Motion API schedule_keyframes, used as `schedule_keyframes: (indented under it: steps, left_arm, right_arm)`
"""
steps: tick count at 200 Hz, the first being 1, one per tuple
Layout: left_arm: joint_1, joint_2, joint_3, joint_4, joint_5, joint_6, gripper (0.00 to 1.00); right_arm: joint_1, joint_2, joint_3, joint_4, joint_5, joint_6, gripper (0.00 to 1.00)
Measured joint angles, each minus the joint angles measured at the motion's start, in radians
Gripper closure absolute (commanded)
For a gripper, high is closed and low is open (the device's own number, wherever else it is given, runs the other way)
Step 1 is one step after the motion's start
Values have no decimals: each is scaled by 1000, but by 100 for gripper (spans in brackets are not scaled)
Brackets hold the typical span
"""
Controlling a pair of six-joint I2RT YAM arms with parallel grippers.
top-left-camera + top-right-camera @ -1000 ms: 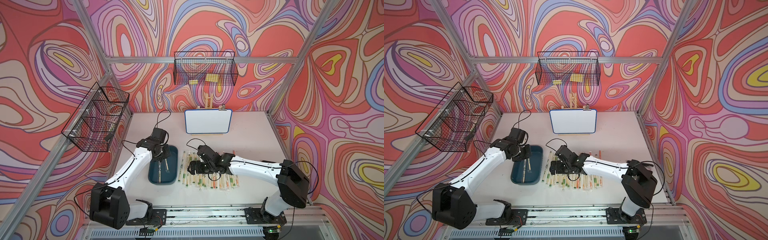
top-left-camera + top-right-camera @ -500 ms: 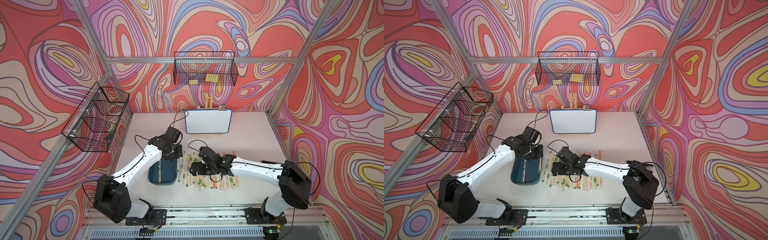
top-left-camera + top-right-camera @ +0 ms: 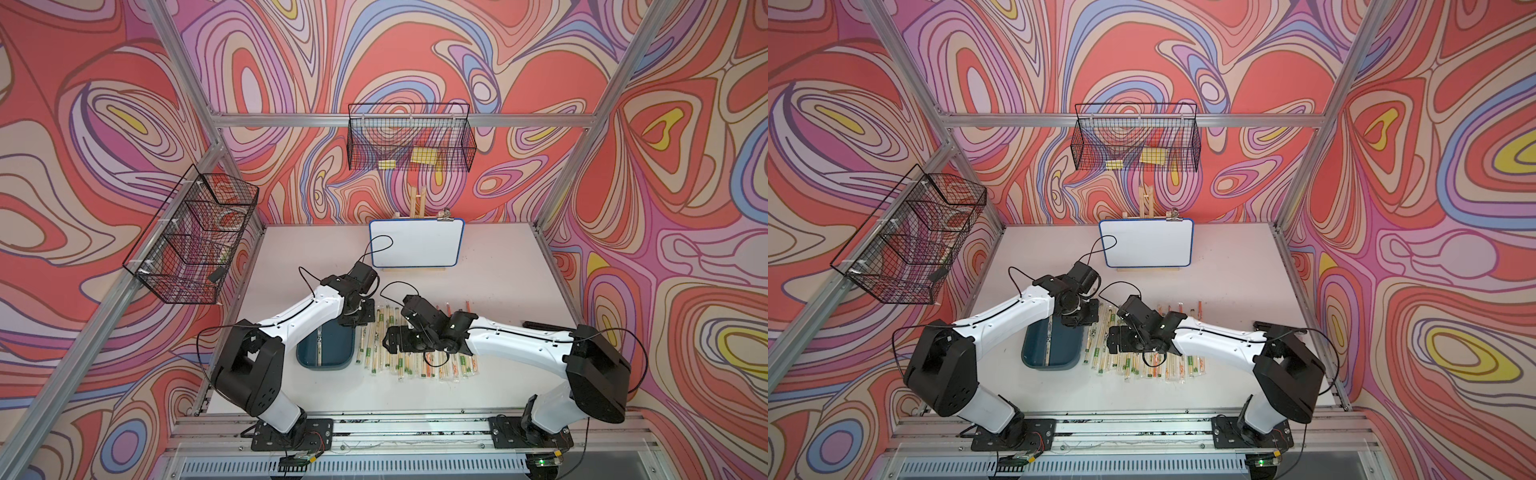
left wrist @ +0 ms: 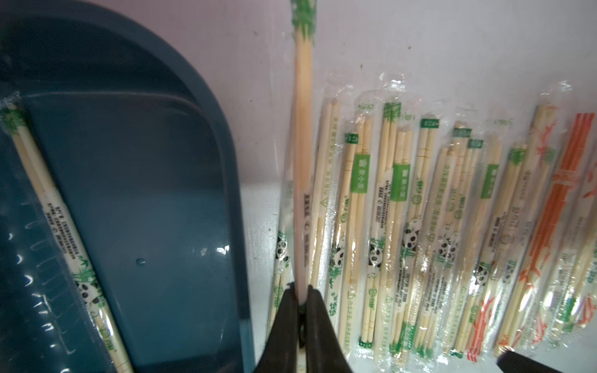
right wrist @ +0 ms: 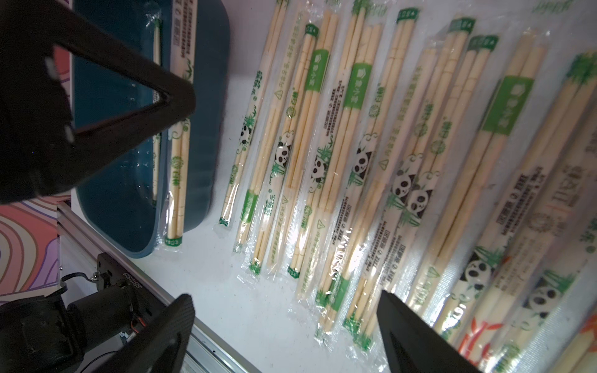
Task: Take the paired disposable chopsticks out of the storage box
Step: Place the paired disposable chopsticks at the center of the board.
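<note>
The left gripper (image 4: 298, 292) is clamped on one pair of pale bamboo disposable chopsticks in a clear sleeve (image 4: 303, 129), just right of the shallow teal plastic storage box (image 4: 227, 181), beside the laid-out row (image 4: 397, 181). A second pair (image 4: 51, 206) lies in the box. The right gripper (image 5: 287, 298) hovers spread and empty above the row. Judged light, stiff, slippery-sleeved: grip across both sticks. Only the left wrist view shows the clamp; both top views hide it.
</note>
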Motion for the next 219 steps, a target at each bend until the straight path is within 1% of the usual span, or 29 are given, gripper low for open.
schedule_keyframes:
  steps: [90,157,168,203,219]
  left_arm:
    - [2,52,-53,5,-79,12,100]
    - [3,84,-58,26,-86,23,100]
    - [3,87,-58,27,-86,23,95]
    - [3,95,-58,28,-85,27,73]
    - [3,95,-58,29,-81,27,68]
  right_arm:
    - [0,0,0,0,0,0,6]
    - [0,0,0,0,0,0,6]
    - [0,0,0,0,0,0,6]
    - [0,0,0,0,0,0,6]
    - [0,0,0,0,0,0,6]
